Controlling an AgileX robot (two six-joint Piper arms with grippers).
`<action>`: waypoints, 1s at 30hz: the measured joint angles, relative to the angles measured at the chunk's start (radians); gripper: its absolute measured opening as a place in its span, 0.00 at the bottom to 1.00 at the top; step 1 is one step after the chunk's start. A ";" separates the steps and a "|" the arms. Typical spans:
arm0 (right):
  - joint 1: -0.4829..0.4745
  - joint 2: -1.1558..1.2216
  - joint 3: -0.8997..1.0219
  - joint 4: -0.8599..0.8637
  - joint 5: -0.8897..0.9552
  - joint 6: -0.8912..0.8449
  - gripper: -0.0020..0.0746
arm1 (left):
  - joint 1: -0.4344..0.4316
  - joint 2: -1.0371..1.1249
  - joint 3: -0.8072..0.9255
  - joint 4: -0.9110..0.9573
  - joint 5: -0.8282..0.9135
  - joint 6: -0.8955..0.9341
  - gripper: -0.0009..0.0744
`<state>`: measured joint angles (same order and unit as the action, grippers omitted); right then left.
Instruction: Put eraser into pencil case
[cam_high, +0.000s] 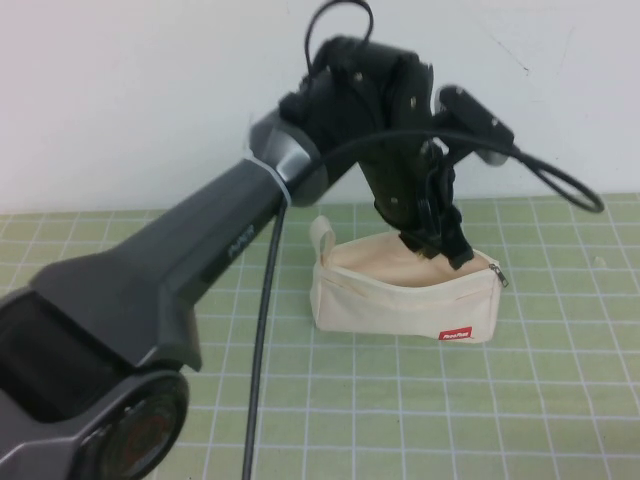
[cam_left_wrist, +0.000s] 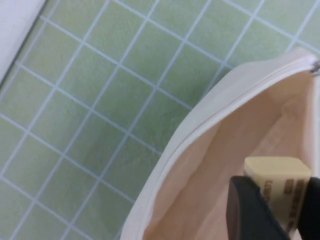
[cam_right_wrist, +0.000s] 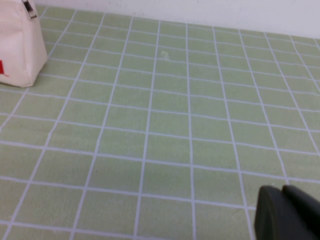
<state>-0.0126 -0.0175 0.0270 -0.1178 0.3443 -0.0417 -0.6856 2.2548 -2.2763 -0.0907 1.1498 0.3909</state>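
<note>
place: lab-style robot test bench | evidence: tabletop covered by pale green cutting mat with white grid lines (cam_high: 560, 400); plain white wall (cam_high: 120, 90) directly behind mat; dark grey cabled robot arm (cam_high: 200, 260) above mat

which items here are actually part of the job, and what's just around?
Job:
- eraser, gripped in the left claw over the open pouch mouth
- pencil case, unzipped, upright on the mat

Around:
- green grid mat
- white wall
- right claw, low over the mat, off to the pencil case's side, carrying nothing
</note>
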 joint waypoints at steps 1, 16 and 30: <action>0.000 0.000 0.000 0.000 0.000 0.000 0.03 | 0.002 0.010 0.000 0.001 -0.001 0.000 0.25; 0.000 0.000 0.000 0.000 0.000 0.000 0.03 | 0.015 0.036 0.000 0.101 0.015 -0.015 0.75; 0.000 0.000 0.000 0.000 0.000 0.000 0.03 | 0.015 -0.412 0.000 0.239 0.101 -0.137 0.04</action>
<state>-0.0126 -0.0175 0.0270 -0.1178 0.3443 -0.0417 -0.6708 1.8431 -2.2763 0.1482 1.2509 0.2540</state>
